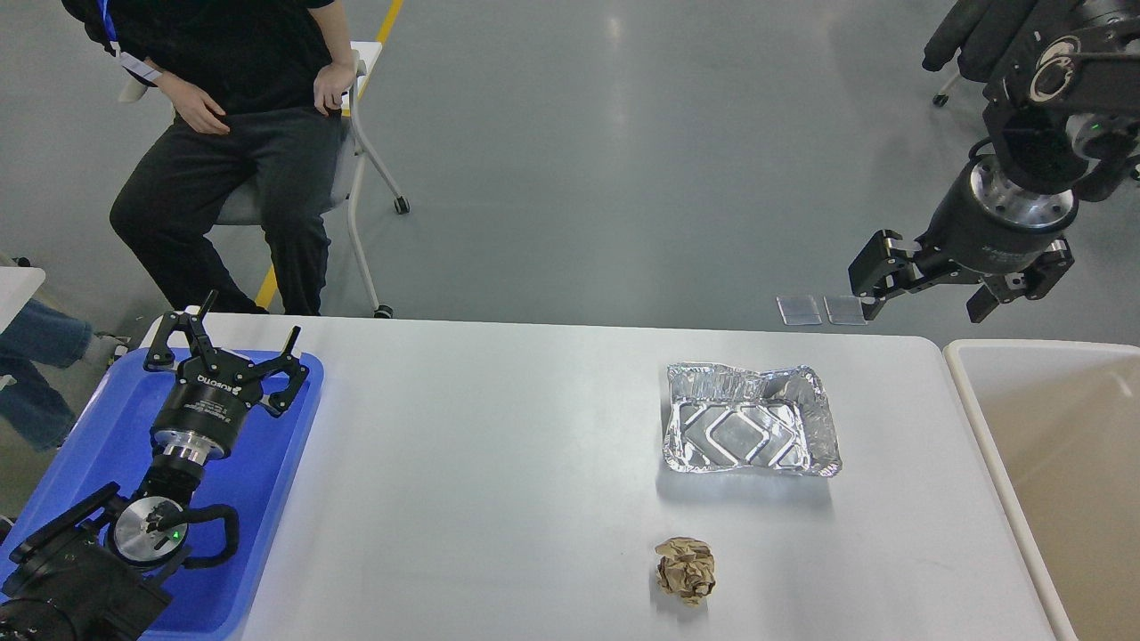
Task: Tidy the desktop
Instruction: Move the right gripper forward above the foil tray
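Head view looks down on the white surface, which fills the middle of the frame between a blue plastic tray at its left end and a cream-rimmed beige bin standing just off its right edge. Two pieces of litter lie on the right half: a crumpled foil tray, open side up, and nearer to me a ball of crumpled brown paper, apart from the foil and untouched. Both sit closer to the bin than to the blue tray, so the bin looks like the natural place for them.

Over the blue tray hovers the left gripper, jaws spread and holding nothing; it seems parked there, clear of the work. Above the far right corner, raised off the surface and close to the bin, hangs the right gripper, jaws likewise released and empty. It is the better placed for reaching either piece, so I judge the tidying not yet finished.
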Motion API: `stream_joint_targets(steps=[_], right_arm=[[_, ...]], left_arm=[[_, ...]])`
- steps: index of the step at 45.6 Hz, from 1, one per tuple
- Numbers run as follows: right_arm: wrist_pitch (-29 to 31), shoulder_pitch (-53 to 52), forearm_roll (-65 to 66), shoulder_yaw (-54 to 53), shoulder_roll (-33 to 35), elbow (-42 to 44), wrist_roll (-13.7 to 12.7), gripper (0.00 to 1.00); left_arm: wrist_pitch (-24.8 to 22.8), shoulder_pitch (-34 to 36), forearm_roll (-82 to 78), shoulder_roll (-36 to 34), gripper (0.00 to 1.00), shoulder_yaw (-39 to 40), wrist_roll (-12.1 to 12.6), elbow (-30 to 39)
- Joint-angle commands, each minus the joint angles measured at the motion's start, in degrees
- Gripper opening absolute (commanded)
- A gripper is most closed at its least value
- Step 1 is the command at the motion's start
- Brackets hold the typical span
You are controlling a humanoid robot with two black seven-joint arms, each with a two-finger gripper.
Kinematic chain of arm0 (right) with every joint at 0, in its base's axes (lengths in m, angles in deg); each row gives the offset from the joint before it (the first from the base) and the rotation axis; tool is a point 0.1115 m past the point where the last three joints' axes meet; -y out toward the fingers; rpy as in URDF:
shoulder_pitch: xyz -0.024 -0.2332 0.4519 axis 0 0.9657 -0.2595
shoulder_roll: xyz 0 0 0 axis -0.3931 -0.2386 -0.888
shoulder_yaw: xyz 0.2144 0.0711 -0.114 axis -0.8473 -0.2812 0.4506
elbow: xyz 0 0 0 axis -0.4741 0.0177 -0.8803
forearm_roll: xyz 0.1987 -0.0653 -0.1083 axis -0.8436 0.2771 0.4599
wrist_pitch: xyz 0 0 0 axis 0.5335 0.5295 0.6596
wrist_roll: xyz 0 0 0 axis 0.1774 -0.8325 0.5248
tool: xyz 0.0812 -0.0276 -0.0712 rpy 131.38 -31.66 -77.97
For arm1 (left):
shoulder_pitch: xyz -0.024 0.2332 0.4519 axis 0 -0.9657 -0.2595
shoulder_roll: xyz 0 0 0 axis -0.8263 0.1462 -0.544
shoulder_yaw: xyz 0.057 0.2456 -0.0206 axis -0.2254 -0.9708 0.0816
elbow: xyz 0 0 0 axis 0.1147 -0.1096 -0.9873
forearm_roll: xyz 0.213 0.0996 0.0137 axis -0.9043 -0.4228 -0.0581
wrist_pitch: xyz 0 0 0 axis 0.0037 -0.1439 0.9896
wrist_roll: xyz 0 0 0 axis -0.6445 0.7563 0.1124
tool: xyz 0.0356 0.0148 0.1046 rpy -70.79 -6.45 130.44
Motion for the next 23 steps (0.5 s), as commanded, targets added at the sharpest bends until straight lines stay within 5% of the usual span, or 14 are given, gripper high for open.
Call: stream_joint_targets(steps=[1,23], right_arm=[[0.0,-0.14,0.02,-0.06,0.06,0.03,0.0,1.0],[0.0,0.04,-0.07,0.03,0.15,1.52,0.0,1.0]], left_arm=[[-0.01,0.0,-0.09,0.01,0.99,-0.09,0.1,0.0],[-0.01,0.0,0.0,-0.07,0.99,0.0,0.01,0.0]])
